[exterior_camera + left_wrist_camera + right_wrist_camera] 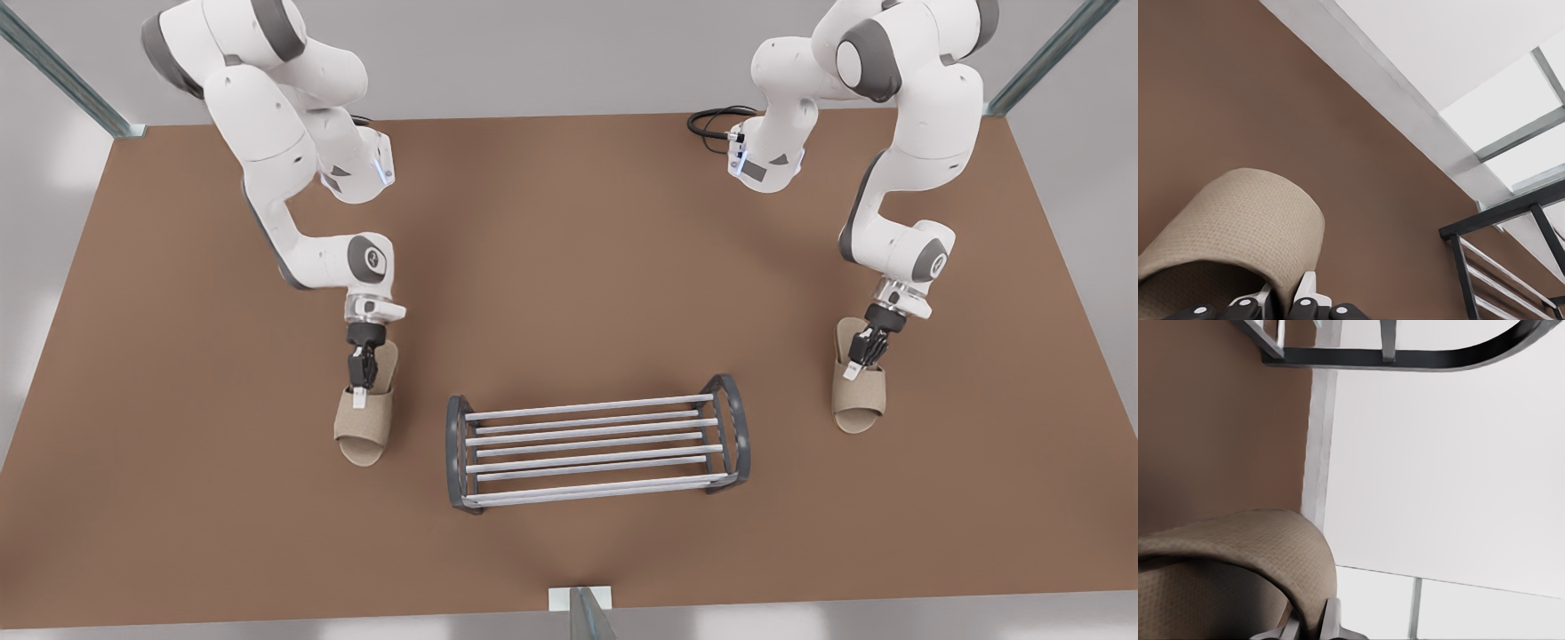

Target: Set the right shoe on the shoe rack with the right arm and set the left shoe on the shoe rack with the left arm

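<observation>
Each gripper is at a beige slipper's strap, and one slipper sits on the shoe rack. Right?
No. The front view shows both slippers off the shoe rack: the left slipper under the left gripper, the right slipper under the right gripper, one beyond each end.

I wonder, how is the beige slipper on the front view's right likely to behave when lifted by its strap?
The slipper looks woven and soft, so it is probably light but floppy. The left gripper pinches only the strap, so the heel may sag or swing.

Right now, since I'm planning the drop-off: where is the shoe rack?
In the front view, the shoe rack stands mid-table toward the lower edge, between the beige slipper at the view's left and the one at its right.
</observation>
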Motion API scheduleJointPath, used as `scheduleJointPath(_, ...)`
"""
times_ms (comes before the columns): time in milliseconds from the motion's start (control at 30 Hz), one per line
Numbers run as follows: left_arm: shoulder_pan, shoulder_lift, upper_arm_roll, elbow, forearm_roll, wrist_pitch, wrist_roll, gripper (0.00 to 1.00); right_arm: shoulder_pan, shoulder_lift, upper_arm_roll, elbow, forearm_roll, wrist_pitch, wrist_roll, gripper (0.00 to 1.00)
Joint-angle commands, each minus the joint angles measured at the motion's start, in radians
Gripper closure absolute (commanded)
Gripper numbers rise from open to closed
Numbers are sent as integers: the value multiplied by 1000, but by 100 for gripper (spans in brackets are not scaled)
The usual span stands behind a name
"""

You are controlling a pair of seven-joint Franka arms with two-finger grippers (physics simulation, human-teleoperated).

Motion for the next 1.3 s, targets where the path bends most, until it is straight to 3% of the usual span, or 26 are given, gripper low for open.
scheduleJointPath(0,-1,-4,0,9,3,-3,-24,75,-10,-79,1,4,0,220,17,79)
scheduleJointPath(133,-7,-27,-8,46,7,-3,-70,77,-44,-265,24,136,4,536,59,79)
scheduleJointPath(300,-21,-72,-9,69,11,0,-96,79,-33,-298,171,291,121,628,62,79)
scheduleJointPath(367,-22,-151,-83,87,14,144,-144,79,-28,-305,271,360,247,628,57,79)
scheduleJointPath(433,-24,-204,-143,110,20,276,-178,79,-2,-239,296,460,258,630,56,79)
scheduleJointPath(500,-24,-248,-210,140,43,399,-242,79,73,-162,292,540,308,622,51,79)
scheduleJointPath(567,-22,-297,-252,146,44,466,-273,79,165,34,286,708,394,596,51,79)
scheduleJointPath(600,-22,-328,-273,155,49,517,-284,79,239,100,231,787,416,584,30,79)
scheduleJointPath(767,-22,-474,-342,155,50,667,-394,79,269,272,210,843,409,460,-52,79)
scheduleJointPath(1000,-22,-590,-566,181,49,834,-736,79,338,258,69,820,405,457,-64,79)
scheduleJointPath(1133,-26,-593,-715,224,46,913,-925,79,337,269,49,819,402,457,-65,79)
scheduleJointPath(1267,-27,-572,-792,252,43,913,-1049,79,329,271,27,804,400,450,-70,79)
